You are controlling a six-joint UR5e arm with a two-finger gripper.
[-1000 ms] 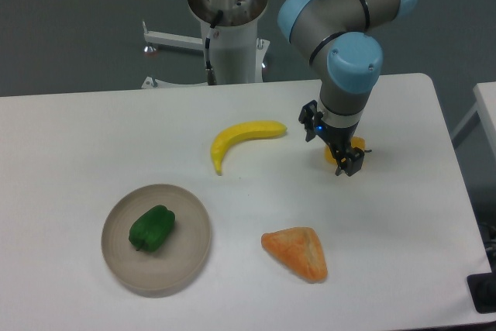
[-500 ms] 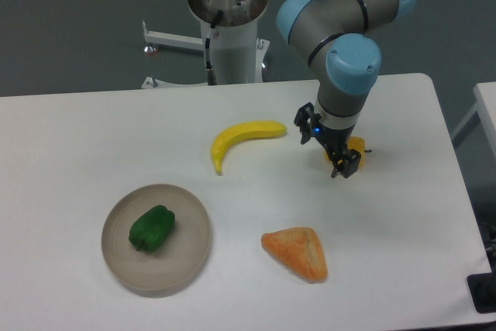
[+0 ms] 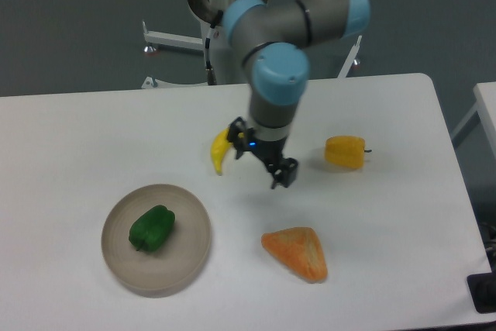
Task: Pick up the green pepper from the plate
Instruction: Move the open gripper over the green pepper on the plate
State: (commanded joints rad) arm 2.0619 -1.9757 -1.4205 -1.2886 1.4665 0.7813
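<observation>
Arm above mid-table, green pepper on the plate at lower left.

The table (image 3: 93, 125) held the plate (image 3: 188, 257) with the green pepper (image 3: 151, 228) resting inside, well apart from the gripper (image 3: 262, 156), whose fingers hung spread and held nothing. A pastry (image 3: 297, 253), yellow pepper (image 3: 346, 152) and half-hidden banana (image 3: 219, 153) lay around.

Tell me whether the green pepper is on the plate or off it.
On it. The pepper lies inside the plate rim, left of centre, with nothing gripping it; the pincer hangs apart, over the table.
</observation>
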